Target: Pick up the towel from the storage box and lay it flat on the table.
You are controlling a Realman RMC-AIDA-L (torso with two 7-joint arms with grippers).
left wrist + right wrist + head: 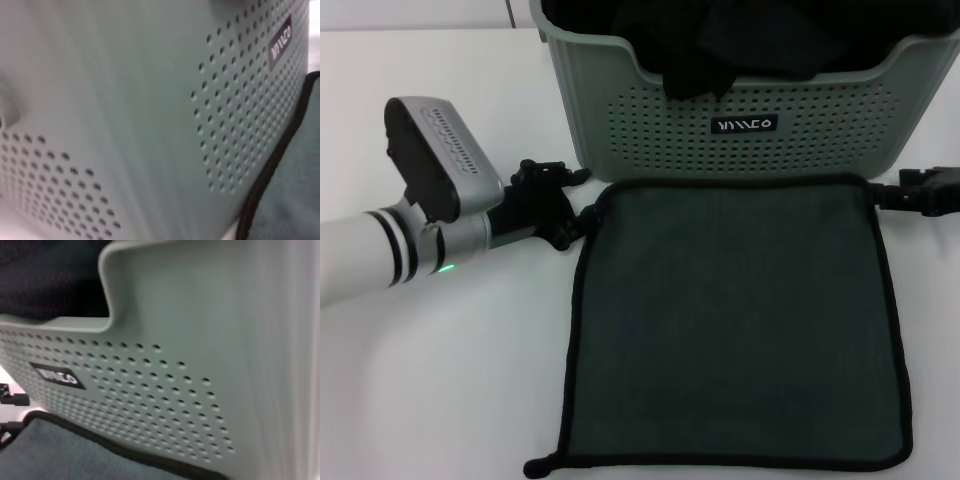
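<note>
Plush grey-green towel lies flat on the smooth white table.
Perforated sage storage box bears an unreadable black label; left gripper and right gripper sit at corners, finger state unclear.

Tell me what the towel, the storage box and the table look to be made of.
The towel: soft plush cloth, probably microfibre, judging by its matte dark grey-green nap and black stitched edging. The storage box: moulded plastic, it seems, sage green with a smooth low sheen, rounded rim and rows of punched round holes. The table: a smooth, plain white hard surface, perhaps laminate; the exact material cannot be told.
</note>
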